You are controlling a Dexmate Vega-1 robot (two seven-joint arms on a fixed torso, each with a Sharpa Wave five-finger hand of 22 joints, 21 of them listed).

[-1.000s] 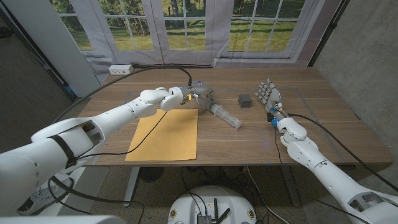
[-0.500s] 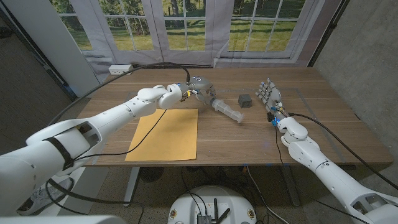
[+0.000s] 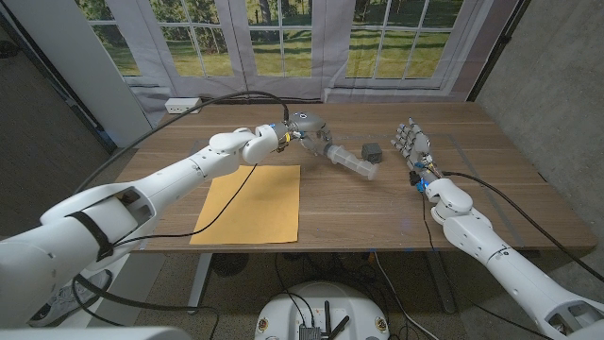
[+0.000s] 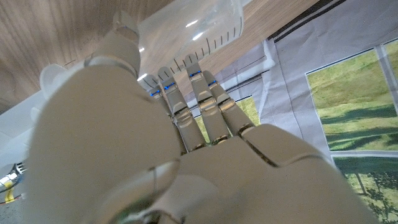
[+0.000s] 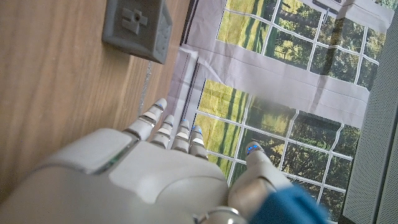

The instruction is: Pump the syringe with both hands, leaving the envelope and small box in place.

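Note:
My left hand (image 3: 307,127) grips the back end of a clear syringe (image 3: 352,162), whose barrel slants down to the right, close to the small grey box (image 3: 372,151). In the left wrist view the clear marked barrel (image 4: 193,31) runs past the fingers of my left hand (image 4: 155,143) above the wood. The yellow envelope (image 3: 250,203) lies flat at the front left of the table. My right hand (image 3: 412,142) stands upright to the right of the box, fingers apart, holding nothing. The right wrist view shows that hand (image 5: 155,168) with the box (image 5: 138,25) beyond its fingers.
A white power strip (image 3: 183,104) lies at the table's back left corner, and a black cable runs from my left wrist back along the arm. Windows with a curtain stand behind the wooden table (image 3: 491,203). Bare wood spans the front right.
My left hand has risen and shifted back and right, carrying the syringe toward the small box. The right hand has barely moved.

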